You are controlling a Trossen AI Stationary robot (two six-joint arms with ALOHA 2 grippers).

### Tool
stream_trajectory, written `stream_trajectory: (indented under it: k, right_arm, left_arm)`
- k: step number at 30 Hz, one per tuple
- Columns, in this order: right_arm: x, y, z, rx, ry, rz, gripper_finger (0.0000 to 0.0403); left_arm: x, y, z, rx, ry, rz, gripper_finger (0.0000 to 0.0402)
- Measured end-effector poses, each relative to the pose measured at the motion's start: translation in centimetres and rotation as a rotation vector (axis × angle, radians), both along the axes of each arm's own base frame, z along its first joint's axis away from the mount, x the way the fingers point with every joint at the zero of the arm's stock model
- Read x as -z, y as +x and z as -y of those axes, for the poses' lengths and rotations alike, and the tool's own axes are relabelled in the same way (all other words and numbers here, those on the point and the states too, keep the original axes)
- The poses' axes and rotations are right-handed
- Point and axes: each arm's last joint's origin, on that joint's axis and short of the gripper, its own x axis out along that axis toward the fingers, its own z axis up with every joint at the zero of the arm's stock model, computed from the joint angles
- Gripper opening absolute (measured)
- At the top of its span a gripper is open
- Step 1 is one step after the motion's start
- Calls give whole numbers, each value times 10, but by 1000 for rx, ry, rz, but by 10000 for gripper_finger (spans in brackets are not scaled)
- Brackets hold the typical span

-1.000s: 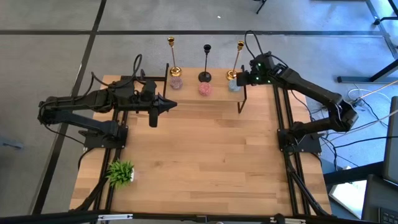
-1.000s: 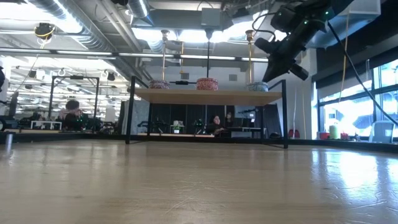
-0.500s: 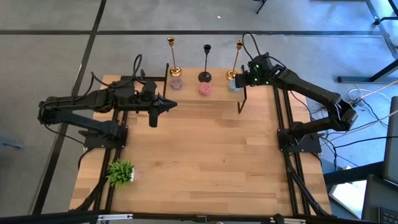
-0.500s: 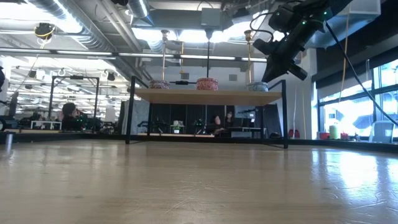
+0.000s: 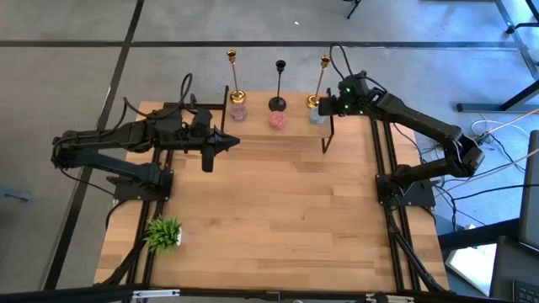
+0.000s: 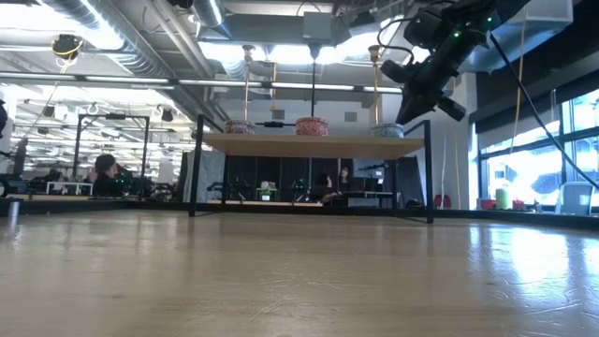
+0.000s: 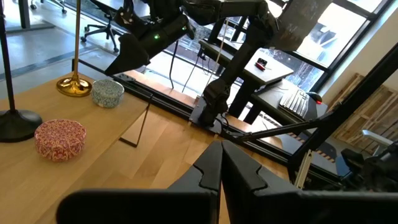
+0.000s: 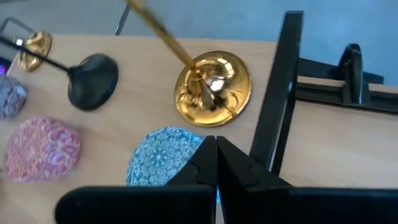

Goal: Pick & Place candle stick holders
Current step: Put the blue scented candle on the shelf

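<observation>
The right tool [image 5: 323, 107] (fingers pressed together, holding nothing) hovers beside the right gold candlestick [image 5: 322, 77] on the shelf [image 6: 314, 143].

Right claw [image 5: 324, 105] stayed beside the right gold candlestick [image 5: 320, 84]

High view straight down; low view table-level; both share shelf [image 5: 278, 130] [image 6: 314, 143].

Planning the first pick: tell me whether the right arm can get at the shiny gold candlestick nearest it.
Probably yes. The right gripper, shut, hovers beside the gold candlestick on the raised wooden shelf. Nothing lies between them, though the round blue tin sits close to its base.
</observation>
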Motion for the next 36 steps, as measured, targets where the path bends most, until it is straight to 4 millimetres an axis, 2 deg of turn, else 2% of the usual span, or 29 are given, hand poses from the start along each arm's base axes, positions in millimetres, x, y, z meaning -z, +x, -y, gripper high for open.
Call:
stream_trajectory:
  k: [9, 14, 22, 31, 36]
  right_arm:
    - [-8, -3, -7, 98, 19, 59, 0]
    - [-6, -8, -14, 222, 103, 63, 0]
    - [-11, 2, -18, 291, 141, 202, 0]
    - [-8, -2, -19, 352, 124, 148, 0]
    - [-3, 3, -19, 373, 120, 130, 0]
  left_arm:
    - [0, 0, 0, 0, 0, 0, 2]
    - [0, 0, 0, 0, 0, 0, 2]
    - [0, 0, 0, -3, 1, 0, 1]
    - [0, 0, 0, -7, 2, 0, 2]
    - [0, 0, 0, -7, 5, -1, 1]
